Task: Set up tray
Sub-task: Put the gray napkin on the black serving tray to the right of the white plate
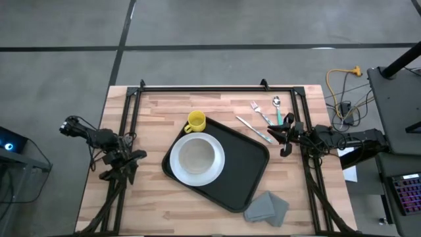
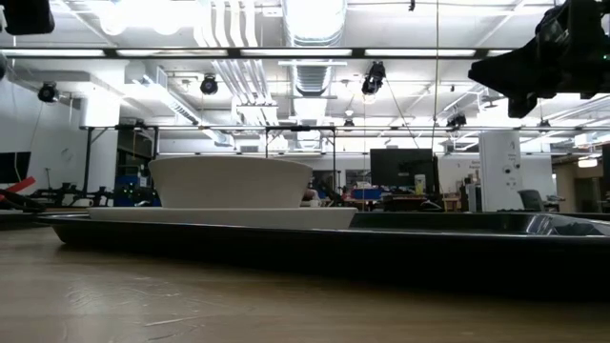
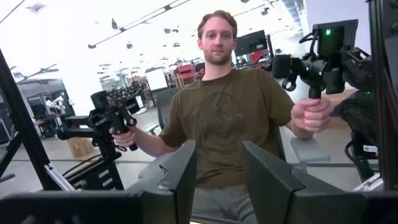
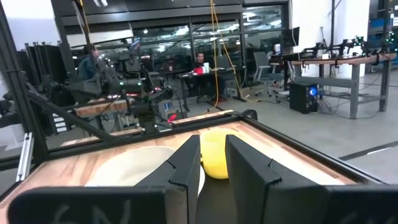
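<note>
Pale butcher-block wooden table [image 1: 158,204], striped in narrow planks and framed by thin black rails, carries every item. At its centre lies the large matte black rectangular tray [image 1: 247,172], with rounded corners and a low raised rim, turned at an angle to the table edges. On the tray's left half sits a round white plate [image 1: 176,168] holding a smooth white bowl [image 1: 196,157]; in the low view the bowl stands as a shallow flared form above the plate's flat rim. A glossy yellow mug [image 1: 195,121] stands on the tray, at its far left corner just behind the plate. Three pieces of silver metal cutlery [image 1: 263,118] lie on the wood beyond the tray's right corner. A folded grey cloth napkin [image 1: 267,207] rests at the tray's near right corner.

Left hand [image 1: 135,157] hangs at the left table edge, well apart from the tray, fingers apart and empty. Right hand [image 1: 276,135] hovers near the tray's right corner, close to the cutlery; its fingers [image 4: 186,171] stand a narrow gap apart, clamping nothing. A person in an olive shirt [image 3: 227,118] appears in the left wrist view.
</note>
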